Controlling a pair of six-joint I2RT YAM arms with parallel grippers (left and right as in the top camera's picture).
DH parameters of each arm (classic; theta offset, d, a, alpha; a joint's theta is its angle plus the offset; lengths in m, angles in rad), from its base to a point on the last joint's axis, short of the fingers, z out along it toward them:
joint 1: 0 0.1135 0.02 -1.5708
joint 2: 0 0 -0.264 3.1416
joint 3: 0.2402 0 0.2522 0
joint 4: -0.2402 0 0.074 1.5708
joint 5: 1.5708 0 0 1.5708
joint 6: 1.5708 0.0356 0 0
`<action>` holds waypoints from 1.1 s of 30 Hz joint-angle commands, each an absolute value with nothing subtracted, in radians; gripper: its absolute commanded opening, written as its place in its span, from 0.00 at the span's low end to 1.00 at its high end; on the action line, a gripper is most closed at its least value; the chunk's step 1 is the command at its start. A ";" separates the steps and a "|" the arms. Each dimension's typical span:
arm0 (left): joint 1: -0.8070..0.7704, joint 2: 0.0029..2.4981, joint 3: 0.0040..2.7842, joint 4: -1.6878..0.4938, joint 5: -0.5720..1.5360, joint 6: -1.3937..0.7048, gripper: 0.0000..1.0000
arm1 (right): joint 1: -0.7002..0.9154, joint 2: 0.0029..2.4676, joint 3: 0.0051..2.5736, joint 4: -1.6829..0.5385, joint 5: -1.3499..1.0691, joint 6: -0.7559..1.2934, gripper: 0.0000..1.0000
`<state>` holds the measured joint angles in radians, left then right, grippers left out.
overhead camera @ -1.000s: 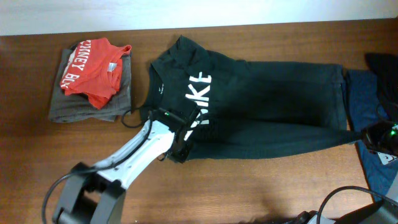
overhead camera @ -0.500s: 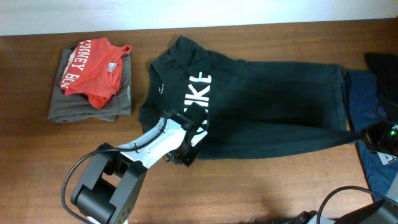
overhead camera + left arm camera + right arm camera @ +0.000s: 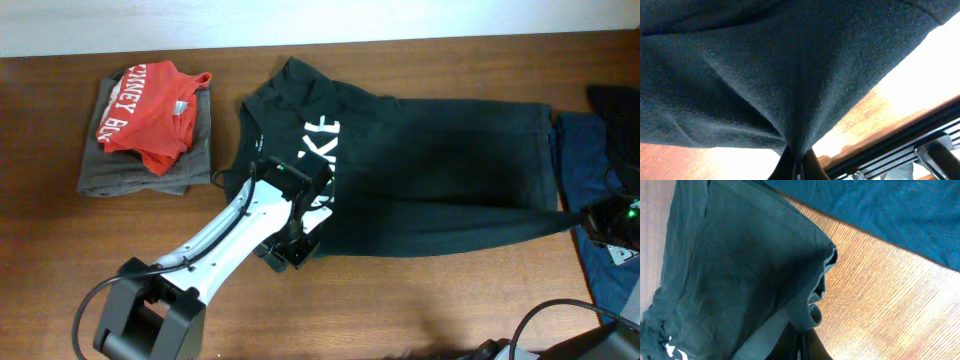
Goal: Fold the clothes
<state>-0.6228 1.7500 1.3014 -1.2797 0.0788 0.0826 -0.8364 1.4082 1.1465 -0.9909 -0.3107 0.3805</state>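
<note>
since a second ago the left gripper (image 3: pixel 293 243) has pinched together on the lower left edge of the dark t-shirt (image 3: pixel 430 170), and its white arm now reaches a little higher across the cloth.

at the upper left of the overhead frame a red tee (image 3: pixel 150 108) lies crumpled on top of a folded grey garment (image 3: pixel 120 172), well apart from the arms. just right of it, the white arm runs from the lower left corner up to the shirt and covers part of the white lettering (image 3: pixel 320 133).

in the left wrist view the left gripper (image 3: pixel 796 162) is clamped on the shirt, with dark fabric gathered into a tight point at the bottom centre and fanning out above.

the t-shirt lies spread across the middle of the brown table (image 3: pixel 420 300), collar toward the upper left, body stretched to the right.

at the right edge the right gripper (image 3: pixel 583 222) has its jaws together on the shirt's lower right corner, which is drawn out to a point. the right wrist view shows the right gripper (image 3: pixel 800 341) with that hem bunched between its fingers, and a blue garment (image 3: pixel 890 215) lying just beside it on the wood.
</note>
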 commanded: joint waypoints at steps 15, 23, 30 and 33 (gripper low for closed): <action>-0.725 1.739 1.289 -1.290 0.236 0.131 0.36 | -0.838 1.403 1.160 -0.983 -0.295 0.374 0.04; -0.775 1.753 1.162 -1.108 0.083 0.152 0.29 | -0.838 1.403 1.160 -0.983 -0.294 0.374 0.04; -0.775 1.777 1.154 -0.979 0.054 0.166 0.31 | -0.838 1.403 1.160 -0.984 -0.294 0.374 0.04; -0.775 1.833 1.154 -0.976 0.054 0.175 0.31 | -0.838 1.403 1.160 -0.984 -0.294 0.374 0.04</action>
